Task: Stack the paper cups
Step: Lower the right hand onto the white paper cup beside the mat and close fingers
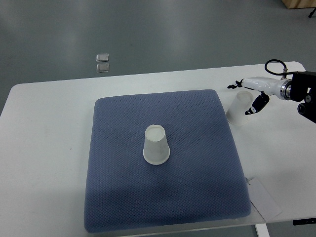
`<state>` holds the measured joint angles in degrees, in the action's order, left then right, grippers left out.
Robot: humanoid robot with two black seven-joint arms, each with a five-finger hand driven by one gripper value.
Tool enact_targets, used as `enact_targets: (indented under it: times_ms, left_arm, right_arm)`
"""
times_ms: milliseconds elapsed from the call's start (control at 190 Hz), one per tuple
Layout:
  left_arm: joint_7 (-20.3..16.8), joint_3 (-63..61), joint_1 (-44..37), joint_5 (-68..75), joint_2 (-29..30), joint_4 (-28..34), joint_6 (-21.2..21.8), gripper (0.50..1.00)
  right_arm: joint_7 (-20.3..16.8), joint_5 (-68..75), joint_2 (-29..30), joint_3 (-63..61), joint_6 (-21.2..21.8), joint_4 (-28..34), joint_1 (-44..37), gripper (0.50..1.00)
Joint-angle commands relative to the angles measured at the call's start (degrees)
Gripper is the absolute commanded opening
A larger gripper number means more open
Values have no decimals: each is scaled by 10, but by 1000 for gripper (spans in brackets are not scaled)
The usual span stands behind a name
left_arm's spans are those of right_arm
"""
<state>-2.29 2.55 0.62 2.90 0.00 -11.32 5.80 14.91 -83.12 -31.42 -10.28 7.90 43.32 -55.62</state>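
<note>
- One paper cup (pixel 156 144) sits upside down near the middle of the blue mat (pixel 113 197), base up, so it's basically the bottom of the stack waiting for a second one to drop over it.
- The other cup (pixel 238 108) is on the bare table (pixel 44 148) just off the mat's right edge, toward the far right corner, also flipped over from what I can see (it's pale on a white top, so hard to read).
- The right hand (pixel 252 98) comes in from the right edge and has its fingers spread around that cup, one above and a dark-tipped one beside it. I'd say it's closing in for a side grip, not squeezing yet.
- Side grip makes sense: it leaves the open mouth free to slide down over the mat cup.
- Left hand isn't in the shot.
- There's a paper tag (pixel 261 197) at the near right corner, out of the way.
</note>
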Motion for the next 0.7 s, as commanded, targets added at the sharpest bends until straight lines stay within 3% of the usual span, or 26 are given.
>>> enact_targets:
  times_ms: [0, 438, 607, 697]
  left_arm:
    - [0, 0, 0, 0, 0, 0, 0, 1000]
    - [0, 0, 0, 0, 0, 1, 0, 1000]
    - [0, 0, 0, 0, 0, 0, 0, 1000]
    - [0, 0, 0, 0, 0, 1, 0, 1000]
  right_arm:
    - [1, -2, 0, 10, -8, -4, -1, 858]
    - [1, -4, 9, 10, -27, -18, 3, 754]
    - [1, -4, 10, 10, -32, -18, 3, 648]
    - [2, -4, 9, 10, -31, -18, 2, 566]
